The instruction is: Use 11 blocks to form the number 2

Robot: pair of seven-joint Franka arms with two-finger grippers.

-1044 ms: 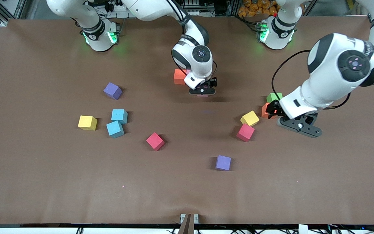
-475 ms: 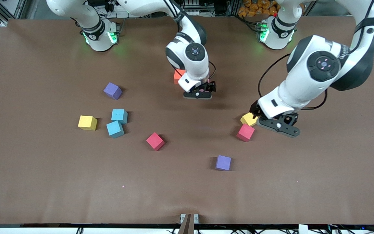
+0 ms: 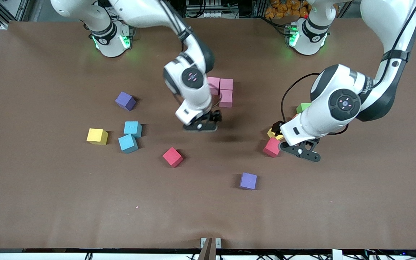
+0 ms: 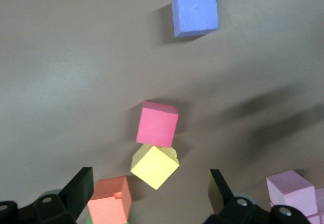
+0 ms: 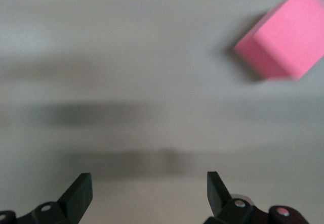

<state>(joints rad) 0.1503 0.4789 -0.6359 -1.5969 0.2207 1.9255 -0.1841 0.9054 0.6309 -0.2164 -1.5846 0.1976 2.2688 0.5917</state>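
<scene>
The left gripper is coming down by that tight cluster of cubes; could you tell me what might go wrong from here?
1. The left gripper, open, hangs over a yellow cube that touches a red cube and sits close to an orange cube; a finger could land on a neighbour or nudge it away.
2. The yellow cube sits turned relative to the fingers, so they may close on its corners and twist it.
3. The right gripper, open over bare table, might brush the three pink cubes already placed.

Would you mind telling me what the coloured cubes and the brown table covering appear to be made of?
The red cube and the yellow cube look like matte foam: flat colour, no gloss, slightly soft edges and a faintly grainy face. The purple cube looks alike. The table covering seems to be brown paper or thin matte sheet, judging by its dull surface and faint ripples, though I cannot be sure.
</scene>
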